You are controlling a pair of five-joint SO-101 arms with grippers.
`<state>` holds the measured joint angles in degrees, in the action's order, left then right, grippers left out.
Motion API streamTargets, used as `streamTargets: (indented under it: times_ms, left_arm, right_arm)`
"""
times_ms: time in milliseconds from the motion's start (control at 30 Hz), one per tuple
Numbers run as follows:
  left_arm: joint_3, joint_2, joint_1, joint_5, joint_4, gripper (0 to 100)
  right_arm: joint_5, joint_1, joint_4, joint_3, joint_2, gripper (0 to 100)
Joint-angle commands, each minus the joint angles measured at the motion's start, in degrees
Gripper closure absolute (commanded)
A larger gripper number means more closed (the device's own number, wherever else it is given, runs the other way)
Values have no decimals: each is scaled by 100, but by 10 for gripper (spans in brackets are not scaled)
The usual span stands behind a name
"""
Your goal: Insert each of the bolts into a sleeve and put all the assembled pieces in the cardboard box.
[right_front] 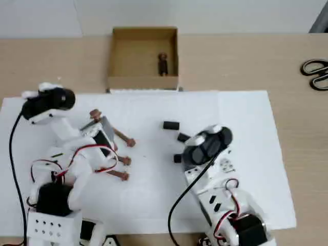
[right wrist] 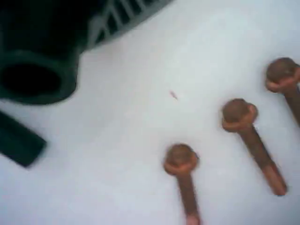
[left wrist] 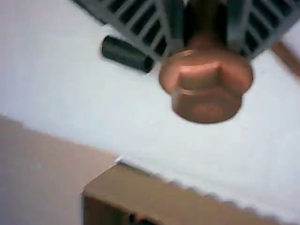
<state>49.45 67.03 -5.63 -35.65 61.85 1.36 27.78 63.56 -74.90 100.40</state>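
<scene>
- I saw the left gripper (left wrist: 206,23) clamped on a copper bolt (left wrist: 206,86), head end toward the cardboard box (left wrist: 154,199), just short of its near wall.
- The right gripper (right wrist: 56,33) was closed around a black sleeve (right wrist: 33,77), farther from the box than the left gripper.
- Three loose bolts (right wrist: 180,159) lay between the two arms, well short of the box.
- Two spare sleeves (right_front: 171,125) lay between the right gripper and the box.
- One assembled piece (right_front: 162,64) sat inside the box.

A white paper sheet (right_front: 251,128) covers the middle of the wooden table (right_front: 51,61). A cardboard box (right_front: 143,82) sits at twelve o'clock; what look like scissors (right_front: 313,74) lie at two o'clock.
</scene>
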Motion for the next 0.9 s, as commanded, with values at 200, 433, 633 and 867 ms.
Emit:
streamTargets:
  times_ms: [200,433,633,867]
  left_arm:
    - [391,703,-396,-44,-1143,995]
    - [418,1204,-1248,-44,-1143,995]
    - [593,1284,-1653,-26,-1143,995]
    - [848,1284,-2075,-26,-1143,995]
  right_arm:
    - [-26,1077,-831,-422,259,996]
    - [-18,1393,-866,-431,259,996]
    - [-18,1613,-866,-431,251,996]
    - [-26,1754,-866,-431,224,996]
